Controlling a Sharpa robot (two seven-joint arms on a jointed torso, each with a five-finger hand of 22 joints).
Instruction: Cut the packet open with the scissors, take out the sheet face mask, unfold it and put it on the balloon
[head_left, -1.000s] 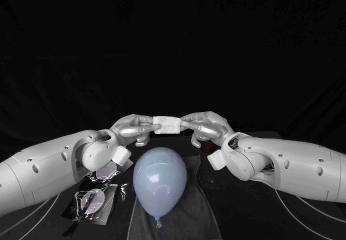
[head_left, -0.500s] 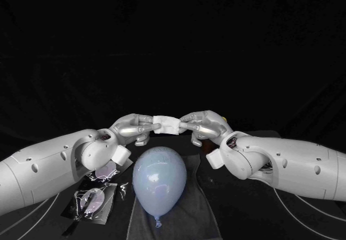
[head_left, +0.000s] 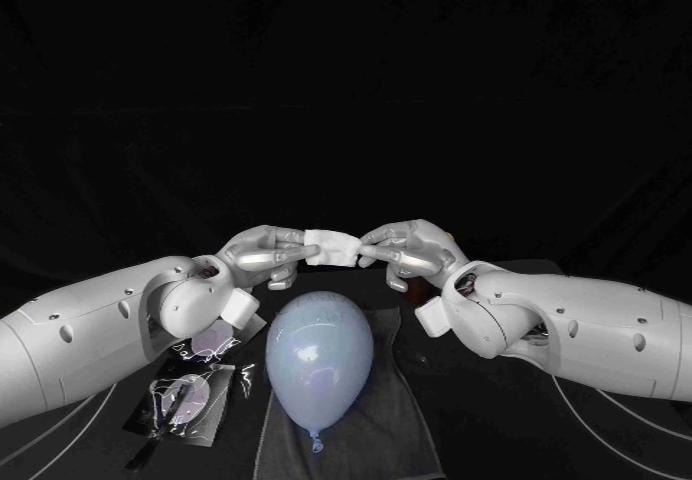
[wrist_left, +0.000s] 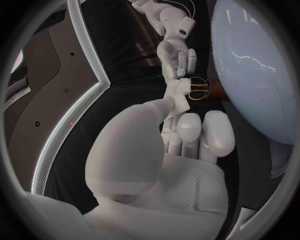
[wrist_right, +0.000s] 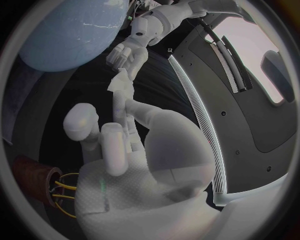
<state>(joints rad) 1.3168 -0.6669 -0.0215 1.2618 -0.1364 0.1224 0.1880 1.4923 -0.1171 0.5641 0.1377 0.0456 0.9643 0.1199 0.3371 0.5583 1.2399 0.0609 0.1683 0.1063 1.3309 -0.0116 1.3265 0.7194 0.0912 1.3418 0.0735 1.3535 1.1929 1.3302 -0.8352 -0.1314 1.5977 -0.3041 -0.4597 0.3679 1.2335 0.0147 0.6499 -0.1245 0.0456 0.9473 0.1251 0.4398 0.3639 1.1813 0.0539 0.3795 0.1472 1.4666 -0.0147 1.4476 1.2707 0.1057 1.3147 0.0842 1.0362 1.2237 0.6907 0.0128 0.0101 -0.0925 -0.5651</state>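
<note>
My left hand (head_left: 267, 256) and my right hand (head_left: 411, 250) pinch opposite sides of the mask (head_left: 335, 247), a small white folded square, held above the balloon (head_left: 319, 362). The balloon is pale blue and lies lengthwise, knot toward the table's (head_left: 505, 440) near edge. The shiny, crinkled packet (head_left: 185, 398) lies flat on my left of it.

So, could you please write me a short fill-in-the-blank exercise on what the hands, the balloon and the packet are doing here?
1. The left hand and the right hand together hold the folded white ____.
2. The pale blue balloon lies with its knot pointing ____ the robot.
3. The packet lies beside the balloon, next to the robot's ____ arm.
Missing words: face mask; toward; left.
</note>
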